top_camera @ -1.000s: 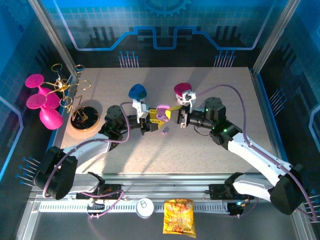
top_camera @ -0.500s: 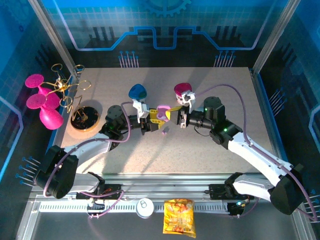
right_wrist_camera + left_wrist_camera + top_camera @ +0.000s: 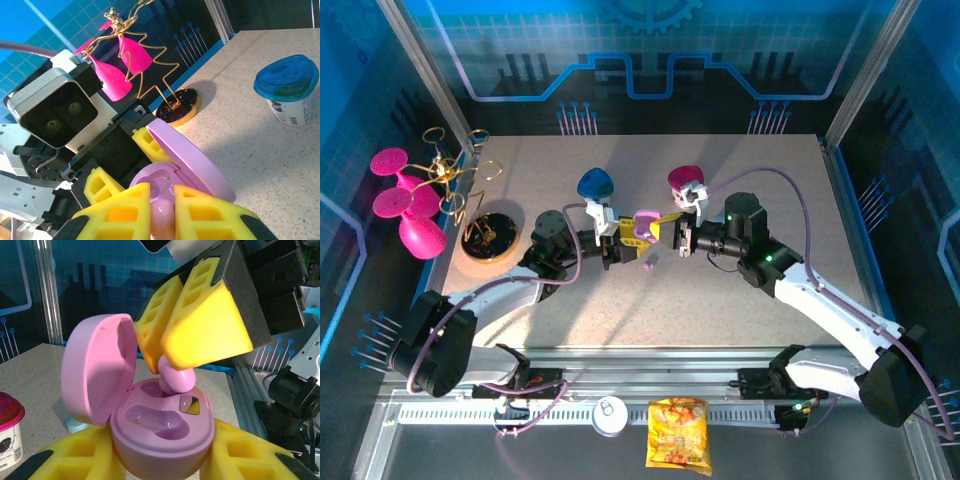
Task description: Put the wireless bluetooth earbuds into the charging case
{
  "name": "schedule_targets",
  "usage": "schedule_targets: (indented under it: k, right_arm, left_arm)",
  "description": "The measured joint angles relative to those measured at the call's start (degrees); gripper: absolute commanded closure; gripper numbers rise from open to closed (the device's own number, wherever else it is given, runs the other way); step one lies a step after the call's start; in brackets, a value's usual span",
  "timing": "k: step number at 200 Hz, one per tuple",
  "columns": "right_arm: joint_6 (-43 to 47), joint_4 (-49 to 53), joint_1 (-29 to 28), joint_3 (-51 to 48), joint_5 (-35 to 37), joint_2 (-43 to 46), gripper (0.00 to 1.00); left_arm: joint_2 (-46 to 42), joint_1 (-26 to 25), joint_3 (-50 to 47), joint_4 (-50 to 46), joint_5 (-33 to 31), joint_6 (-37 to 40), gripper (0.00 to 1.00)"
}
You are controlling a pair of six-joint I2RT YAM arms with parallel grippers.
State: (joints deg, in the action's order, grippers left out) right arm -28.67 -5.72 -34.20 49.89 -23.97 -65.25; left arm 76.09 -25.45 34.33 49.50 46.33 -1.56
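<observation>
Now the open lilac case [image 3: 165, 440] is clamped between the left fingers [image 3: 245, 455], while a lilac earbud [image 3: 176, 379] is pinched by the right fingers [image 3: 205, 335] at the far socket; it should be aligned, pressed straight down, and released only once seated.

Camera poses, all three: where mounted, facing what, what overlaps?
Top external: above, behind the bases, looking down on the table; left arm, right arm, left gripper and right gripper meeting at the case.
Left wrist: looks along its fingers gripping the open case; right gripper holds an earbud at it.
Right wrist: looks past its fingers toward the left arm, stand, cup.
Shared: case, all three.
</observation>
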Motion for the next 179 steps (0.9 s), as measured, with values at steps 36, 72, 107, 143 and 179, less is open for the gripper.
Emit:
schedule_targets:
  k: [36,72,107,143,179]
  right_arm:
    - [0.6,1.1,-0.4,0.4,1.1,0.0,0.80]
    - [0.9,3.4,-0.8,1.6,1.6,0.0,0.79]
    - [1.0,4.3,-1.0,2.9,2.1,-0.8,0.91]
    - [0.2,4.2,-1.0,3.1,2.1,-1.1,0.90]
    - [-0.5,4.3,-1.0,3.1,2.5,-1.2,0.88]
  left_arm:
    - [0.0,0.0,0.0,-0.2,0.0,0.0,0.72]
    - [0.0,0.0,0.0,0.1,-0.2,0.0,0.72]
    - [0.0,0.0,0.0,0.1,-0.3,0.0,0.72]
    - [0.2,0.0,0.0,0.3,-0.4,0.0,0.72]
    - [0.4,0.0,0.0,0.5,-0.6,0.0,0.72]
